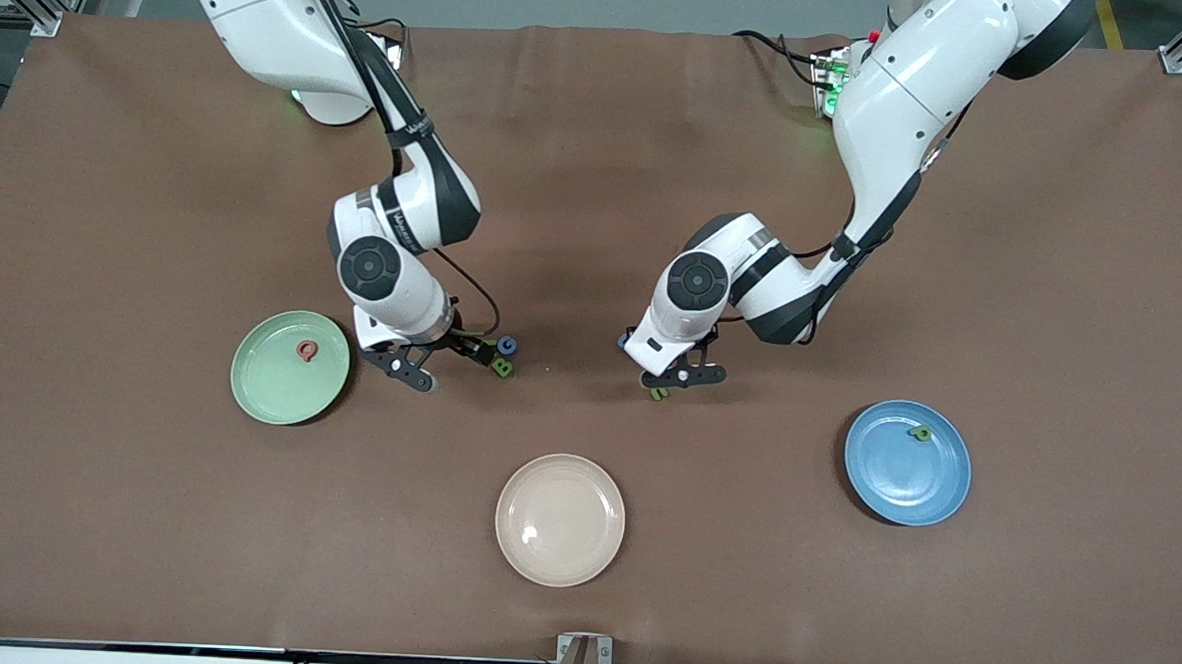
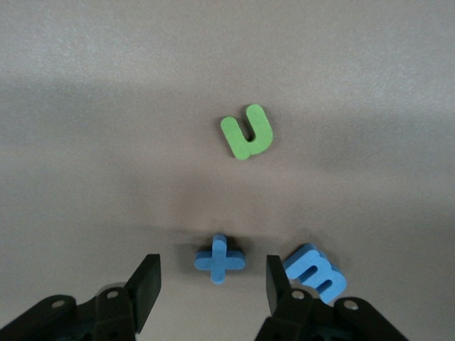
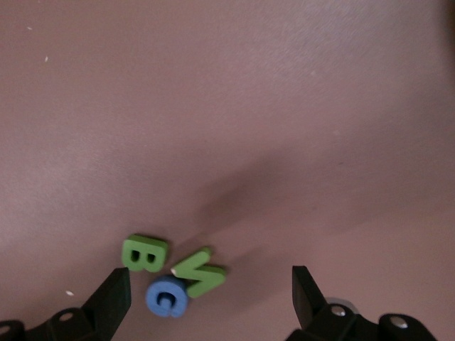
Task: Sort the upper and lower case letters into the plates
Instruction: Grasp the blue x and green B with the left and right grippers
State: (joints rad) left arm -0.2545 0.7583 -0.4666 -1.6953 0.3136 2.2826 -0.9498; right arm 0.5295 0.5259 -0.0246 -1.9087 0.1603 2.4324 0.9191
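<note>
- Brown table (image 1: 144, 512), holding three plates and scattered foam letters.
- Mint green plate (image 1: 290, 367) toward the right arm's end of the table, with a red letter (image 1: 306, 351) lying in it.
- Blue plate (image 1: 907, 463) toward the left arm's end, with a small green letter (image 1: 921, 433) in it, close to the rim on the robots' side.
- Cream-beige plate (image 1: 560, 519) between those two and nearer to the front camera.
- Right gripper (image 1: 428, 361) low over the table, just beside the mint green plate; fingers (image 3: 114, 295) spread wide apart, holding nothing.
- Green B (image 3: 144, 253), blue G (image 3: 167, 296) and green V (image 3: 200, 272) bunched together on the cloth, each touching or almost touching the next, close to one finger of the right gripper; in the front view, only the B (image 1: 502, 368) and the G (image 1: 508, 345) visible past the hand.
- Left gripper (image 1: 676, 379) low over the middle of the table; fingers (image 2: 147, 283) apart, gripping nothing.
- Blue plus sign (image 2: 219, 259) flat on the cloth between those fingers, touching neither.
- Blue m (image 2: 316, 273) just beside one finger, partly hidden by it.
- Green u (image 2: 247, 131) flat on the cloth, apart from the plus sign, clear of the left gripper.
</note>
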